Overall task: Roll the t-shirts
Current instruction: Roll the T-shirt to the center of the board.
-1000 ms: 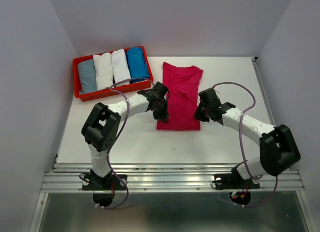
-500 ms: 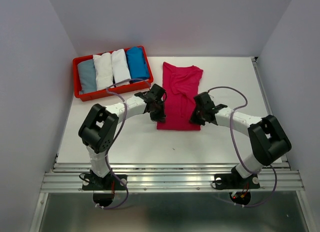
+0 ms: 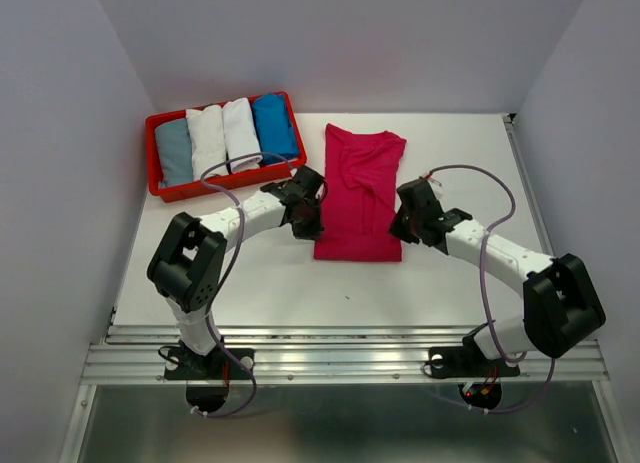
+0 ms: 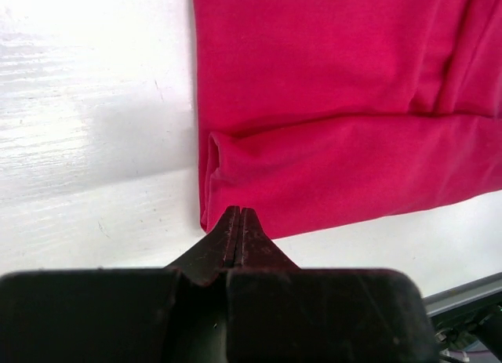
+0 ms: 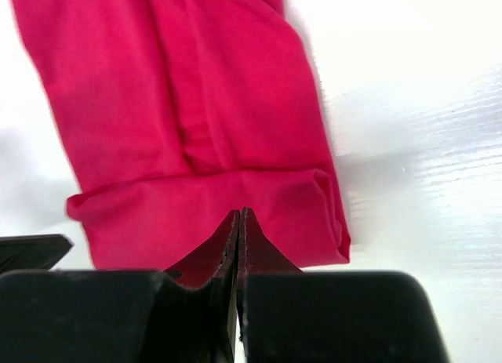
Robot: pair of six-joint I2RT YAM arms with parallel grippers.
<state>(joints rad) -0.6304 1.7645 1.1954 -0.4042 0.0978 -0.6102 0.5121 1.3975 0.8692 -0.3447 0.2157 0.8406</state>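
Note:
A magenta-pink t-shirt (image 3: 358,188) lies folded into a long strip on the white table (image 3: 260,283). Its near end is turned over into a short band (image 4: 337,175) (image 5: 157,218). My left gripper (image 3: 312,226) is shut and empty, its tips (image 4: 238,212) at the band's near left corner. At the strip's right edge my right gripper (image 3: 399,229) is also shut, with its tips (image 5: 240,212) over the band and no cloth between them. Several rolled t-shirts sit side by side at the back left: grey-blue (image 3: 174,151), two white (image 3: 207,140) (image 3: 241,130) and bright blue (image 3: 274,125).
The rolled shirts fill a red tray (image 3: 225,184) at the table's back left. Grey walls close in both sides and the back. A metal rail (image 3: 350,358) runs along the near edge by the arm bases. Purple cables loop above both arms.
My right gripper swung in over the shirt's near right corner, then drew back to its right edge. The left gripper shifted slightly left. Both stayed shut.

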